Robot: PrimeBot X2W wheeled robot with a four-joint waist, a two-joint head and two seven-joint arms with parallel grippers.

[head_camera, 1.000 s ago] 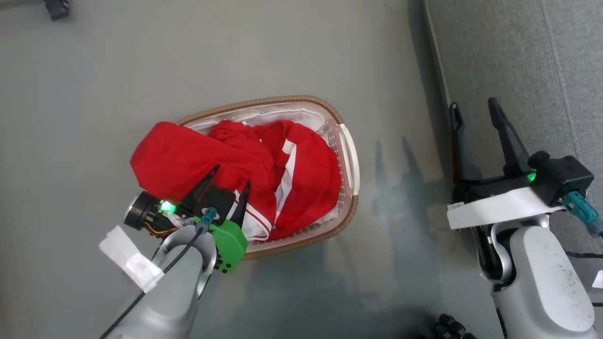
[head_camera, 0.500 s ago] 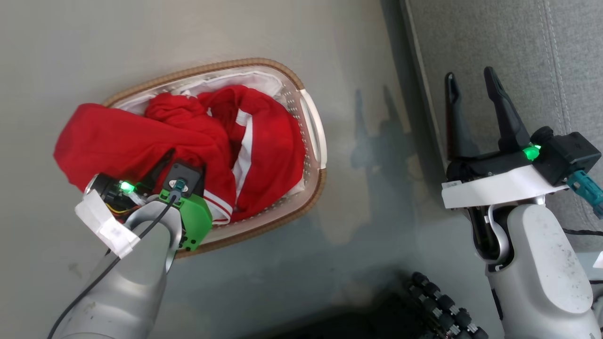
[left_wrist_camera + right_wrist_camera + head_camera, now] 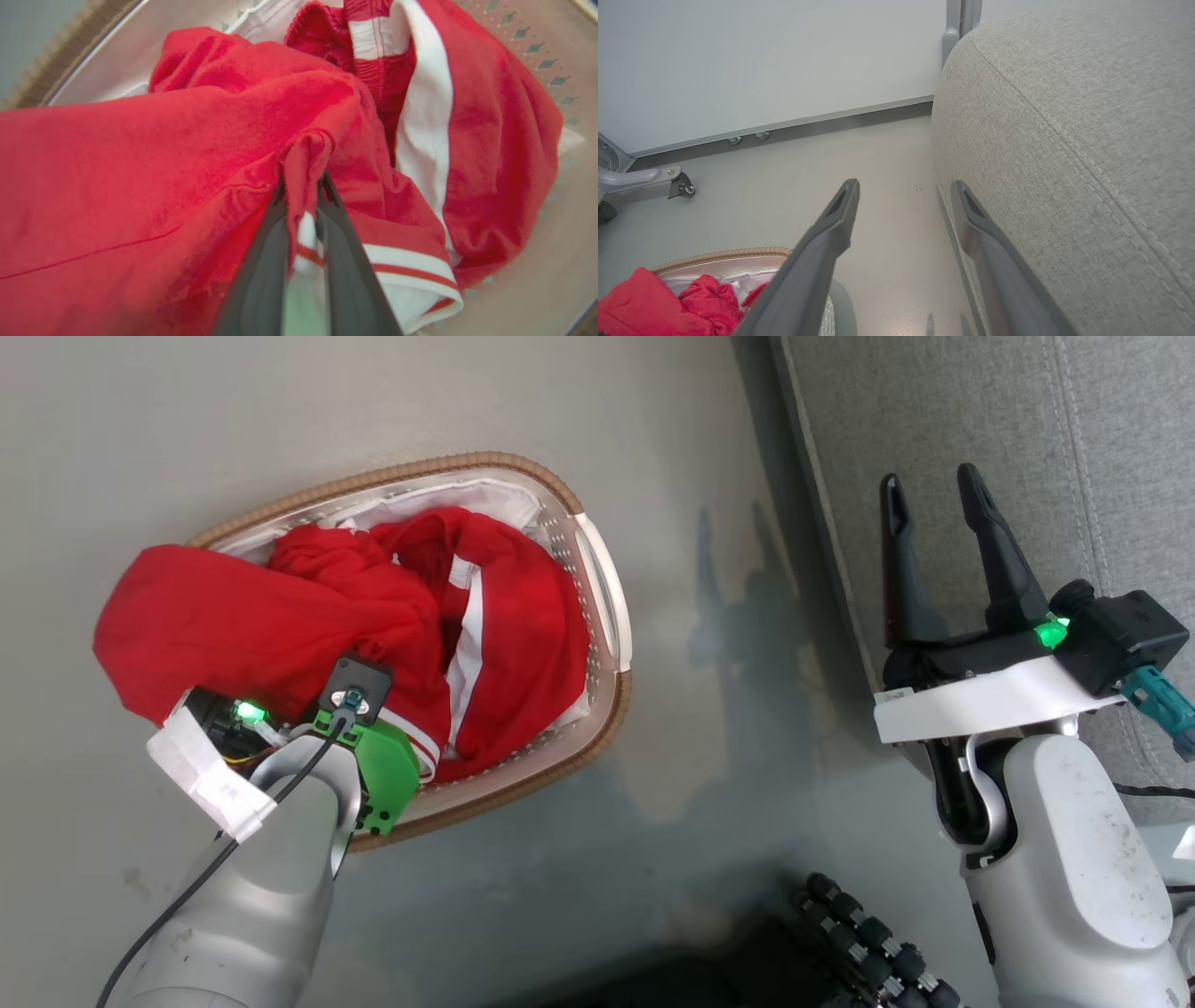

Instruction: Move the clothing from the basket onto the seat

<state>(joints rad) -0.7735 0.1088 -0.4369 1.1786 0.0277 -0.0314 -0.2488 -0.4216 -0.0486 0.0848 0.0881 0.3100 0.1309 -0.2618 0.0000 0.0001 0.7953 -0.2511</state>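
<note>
clothing: thin red cloth, slight sheen. basket: perforated white plastic, woven-look rim. seat: grey matt woven fabric.

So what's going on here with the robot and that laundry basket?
The robot is starting to unload laundry. Its left gripper is down in the basket, with its fingers pinched shut on a fold of the red clothing. The clothing is heaped in the basket, with one part spilling over the rim, and none of it is on the seat yet. The right gripper hangs open and empty by the seat's edge.
</note>
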